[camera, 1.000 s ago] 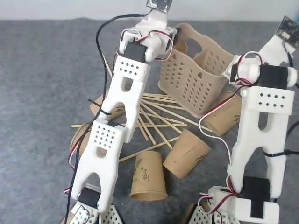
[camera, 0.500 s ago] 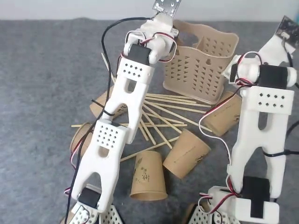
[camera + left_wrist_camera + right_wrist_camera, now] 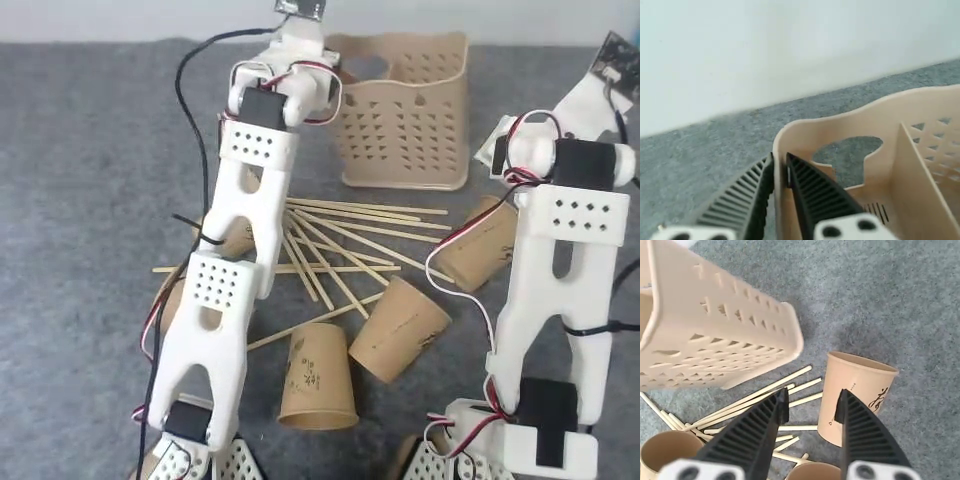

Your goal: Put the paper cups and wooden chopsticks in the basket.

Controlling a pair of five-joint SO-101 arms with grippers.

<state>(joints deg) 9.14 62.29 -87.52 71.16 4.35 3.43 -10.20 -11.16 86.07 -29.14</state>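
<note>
Left gripper (image 3: 780, 160) clamped on the wall of the beige perforated plastic basket (image 3: 405, 120); right gripper (image 3: 812, 395) released.
The basket sits at the far side of the grey carpeted table (image 3: 90, 150). The right gripper's jaws stand wide apart, holding nothing, above a brown paper cup (image 3: 865, 385) that lies beside the scattered wooden chopsticks (image 3: 350, 235).

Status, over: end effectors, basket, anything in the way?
Left end effector shut on basket rim. Right end effector open over a paper cup. Other cups, chopsticks on carpet, outside basket. Left arm over part of pile.
</note>
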